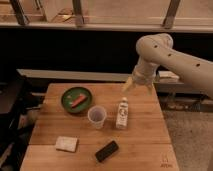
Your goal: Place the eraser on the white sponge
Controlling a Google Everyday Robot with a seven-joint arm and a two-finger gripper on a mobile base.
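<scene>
The black eraser (107,150) lies flat near the front edge of the wooden table (145,135), turned at an angle. To its left, a little apart, rests the off-white sponge (66,144). My gripper (139,87) hangs in the air above the table's back right part, well behind and above both things. Its two pale fingers (129,84) point down and stand spread apart, open, with nothing between them.
A clear plastic cup (97,116) stands mid-table, and a white labelled bottle (122,113) lies just right of it, below the gripper. A green bowl (77,99) with an orange item sits at the back left. A pale grey shelf runs behind the table.
</scene>
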